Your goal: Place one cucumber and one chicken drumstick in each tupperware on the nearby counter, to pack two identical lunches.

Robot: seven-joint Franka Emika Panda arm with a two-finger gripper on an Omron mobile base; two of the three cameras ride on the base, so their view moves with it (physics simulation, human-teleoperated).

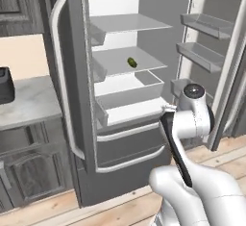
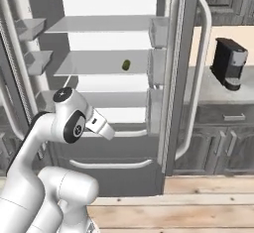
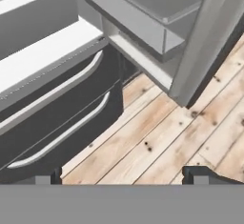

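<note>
Jaws stand fully apart and hold nothing; in the hand view the two dark tips sit at opposite sides of the bottom edge, looking down at the wooden floor and the fridge's lower drawers. The arm is folded low in front of the open fridge, the wrist pointing downward rather than into the shelves, so I judge that no reach has begun.

One cucumber lies on the middle shelf, a small green piece alone toward the front, well above and apart from the hand. Both doors are swung wide, which leaves the shelf free to approach from the front. No drumstick can be made out. The desk runs to the left of the fridge with a dark appliance on it; a coffee machine stands on the stretch to the right. No tupperware can be made out on either stretch.
</note>
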